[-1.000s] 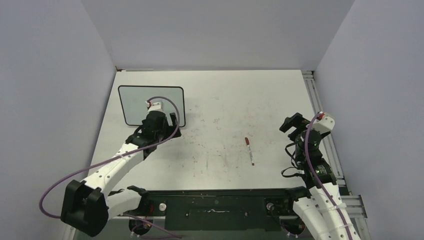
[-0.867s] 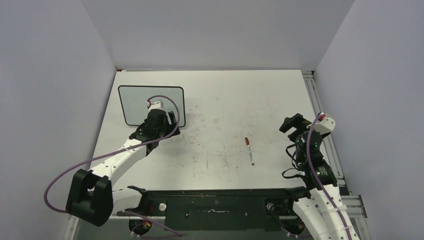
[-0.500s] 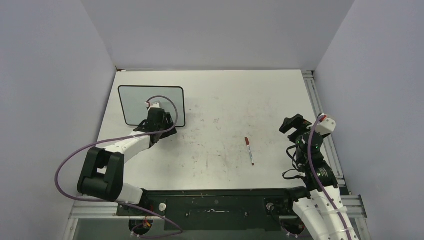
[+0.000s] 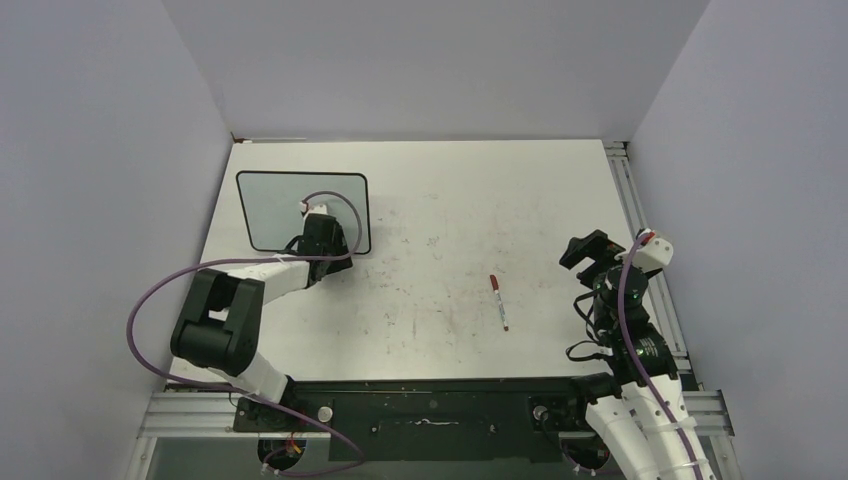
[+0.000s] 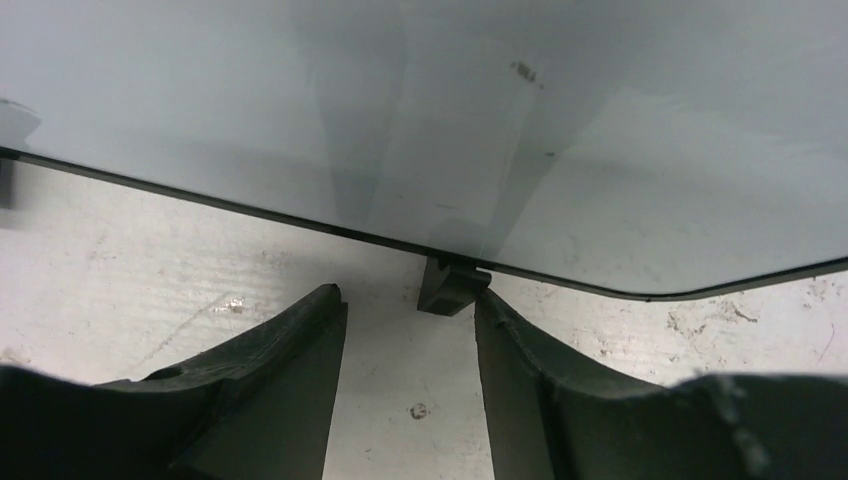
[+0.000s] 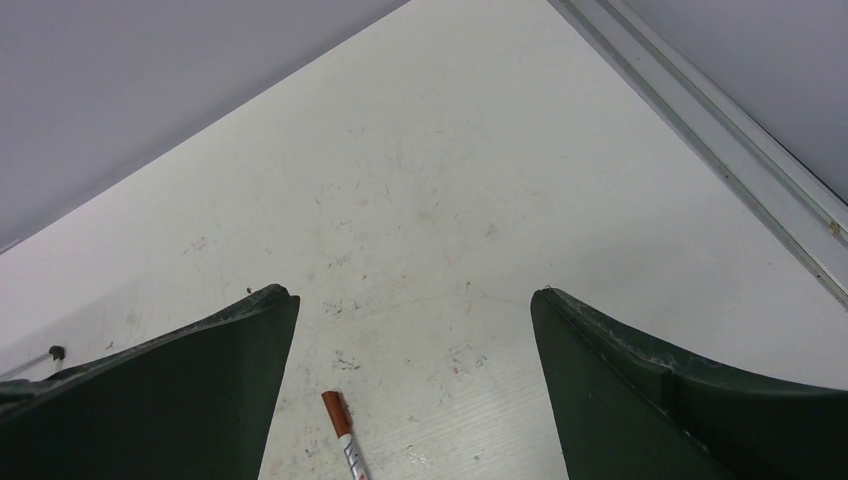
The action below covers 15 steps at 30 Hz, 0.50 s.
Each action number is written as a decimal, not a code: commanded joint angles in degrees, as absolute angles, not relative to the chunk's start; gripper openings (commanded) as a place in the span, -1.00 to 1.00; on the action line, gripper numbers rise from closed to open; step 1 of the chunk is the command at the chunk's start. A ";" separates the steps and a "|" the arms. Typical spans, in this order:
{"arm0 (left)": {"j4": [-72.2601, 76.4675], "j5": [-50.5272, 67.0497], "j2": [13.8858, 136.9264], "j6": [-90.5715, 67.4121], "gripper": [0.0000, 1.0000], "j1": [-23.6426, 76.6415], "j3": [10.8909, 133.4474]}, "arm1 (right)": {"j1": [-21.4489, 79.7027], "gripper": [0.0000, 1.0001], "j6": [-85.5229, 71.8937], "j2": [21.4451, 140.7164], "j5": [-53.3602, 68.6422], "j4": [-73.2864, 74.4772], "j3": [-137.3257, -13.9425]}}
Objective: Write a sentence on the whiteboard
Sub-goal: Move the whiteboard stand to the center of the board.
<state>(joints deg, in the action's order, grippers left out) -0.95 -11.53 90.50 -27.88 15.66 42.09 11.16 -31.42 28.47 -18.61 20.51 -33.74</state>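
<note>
In the upper left of the top view, the whiteboard point(image 4: 272, 205) lies on the white table point(image 4: 450, 190), its thin black frame with rounded corners enclosing a pale, glossy grey face. The left gripper point(image 4: 330, 238) sits at the board's lower right edge, and the left arm folds back sharply toward the bottom left of the frame with a purple cable point(image 4: 150, 300) looping beside it. In the left wrist view the whiteboard point(image 5: 500, 120) fills the upper half. One small black foot point(image 5: 452, 285) juts from its lower edge onto the scuffed table. The left gripper point(image 5: 405, 300) has its jaws apart with a narrow gap and nothing between them. The foot lies just beyond the fingertips, close against the tip of the finger on the right of that frame, though I cannot tell whether they touch. At the right of the top view the right gripper point(image 4: 585, 250) is raised above the table near the metal rail point(image 4: 640, 230). It is well apart from the board. The right wrist view shows the right gripper point(image 6: 410, 295) with its jaws spread wide and empty. A slim white marker point(image 4: 498, 300) with a red cap lies on the table right of centre, and its capped end point(image 6: 338, 410) shows at the bottom of the right wrist view.
</note>
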 commanded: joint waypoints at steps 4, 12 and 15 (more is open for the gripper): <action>3.71 -13.17 92.92 -25.46 -0.14 16.40 45.72 | 10.76 0.80 -32.37 28.19 -19.08 19.77 -36.23; 3.61 -14.12 95.31 -25.05 -0.55 17.45 46.80 | 10.76 0.80 -32.42 29.02 -18.80 19.74 -36.57; 3.26 -14.68 95.25 -25.36 -0.66 18.94 47.22 | 10.79 0.80 -32.63 29.02 -18.78 19.49 -36.39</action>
<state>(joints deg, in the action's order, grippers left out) 1.61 -12.47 94.67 -25.10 17.63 45.08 11.16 -32.23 28.67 -18.61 20.67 -34.20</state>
